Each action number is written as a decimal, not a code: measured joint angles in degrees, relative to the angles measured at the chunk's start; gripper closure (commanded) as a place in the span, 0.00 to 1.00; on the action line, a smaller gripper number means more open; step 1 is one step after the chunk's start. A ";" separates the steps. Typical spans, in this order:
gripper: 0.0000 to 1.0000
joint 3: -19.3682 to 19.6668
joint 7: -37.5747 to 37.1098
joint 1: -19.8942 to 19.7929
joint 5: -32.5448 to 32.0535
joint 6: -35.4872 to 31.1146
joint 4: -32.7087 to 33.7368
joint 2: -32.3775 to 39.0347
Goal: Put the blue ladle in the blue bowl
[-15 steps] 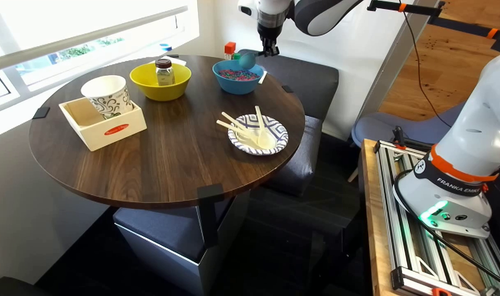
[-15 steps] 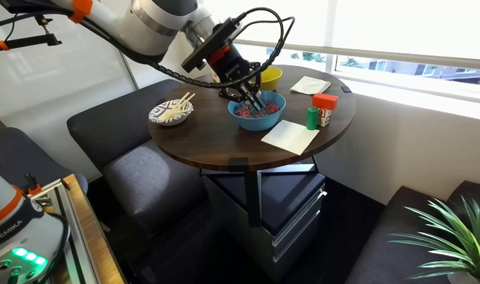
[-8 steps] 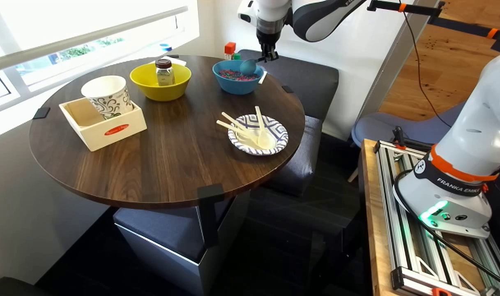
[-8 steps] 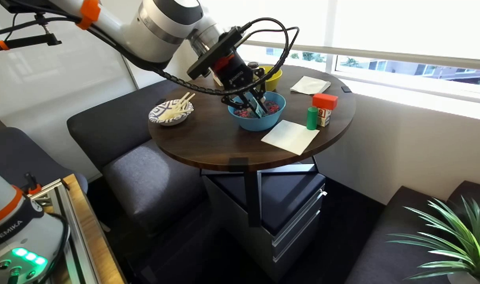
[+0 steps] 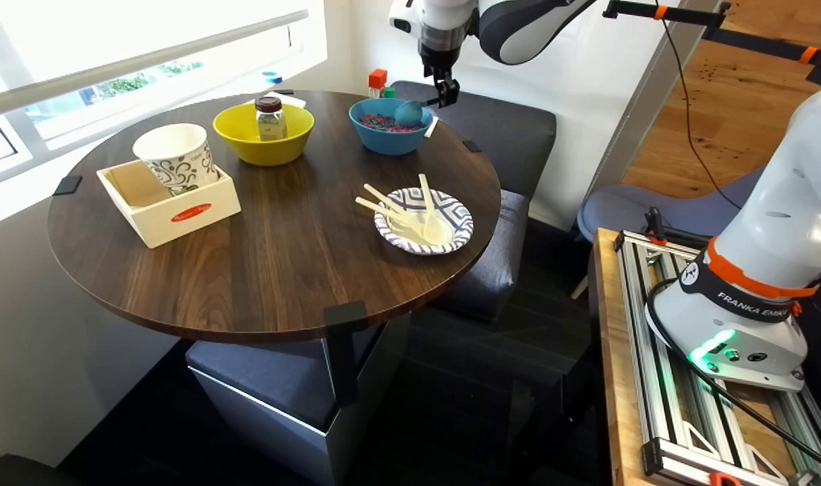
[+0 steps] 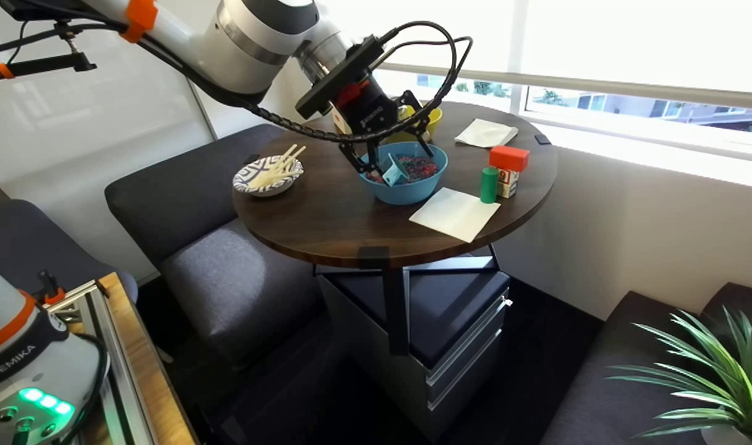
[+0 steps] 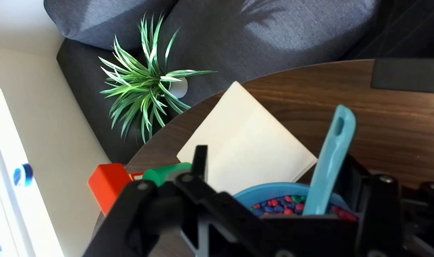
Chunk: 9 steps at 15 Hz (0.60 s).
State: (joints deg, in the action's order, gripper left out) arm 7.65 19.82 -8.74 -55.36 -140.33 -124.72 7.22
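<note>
Rn the tool [image 6: 403,159] is at the blue bowl [image 5: 391,142], fingers spread wide, gripping nothing. The blue ladle [image 7: 329,160] is in the bowl: scoop inside w/ red/blue/green bits [image 7: 279,207], handle tilted, its end past the rim in wrist view. Handle's right next to 1 finger; can't tell if they touch.

Also on the counter [image 5: 282,236], in an ext. view: yellow bowl [image 5: 262,151] w/ brown-capped jar [image 5: 271,125] in it, wooden box [image 5: 208,219] w/ tilted paper cup [image 5: 177,158], patterned paper bowl [image 5: 456,216] w/ pale utensils [image 5: 437,231]. A white napkin [image 6: 455,214] lies just beside the blue bowl; a green cylinder [image 6: 489,185] stands next to a red-topped box [image 6: 509,159] near the counter edge. A plant [image 7: 151,80] shows beyond it in wrist view.
</note>
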 measured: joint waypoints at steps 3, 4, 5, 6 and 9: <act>0.00 -0.02 2.52 -0.01 0.93 0.00 -0.06 0.02; 0.00 -0.05 3.37 -0.01 1.31 0.00 -0.14 0.06; 0.00 -0.09 4.26 0.00 1.76 0.00 -0.25 0.10; 0.00 -0.15 5.24 0.00 2.61 0.00 -0.32 0.10; 0.00 -0.38 11.23 -0.10 10.45 0.00 -0.51 -0.85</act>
State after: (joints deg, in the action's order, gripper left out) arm 7.27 31.05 -8.84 -44.91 -140.34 -125.23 6.37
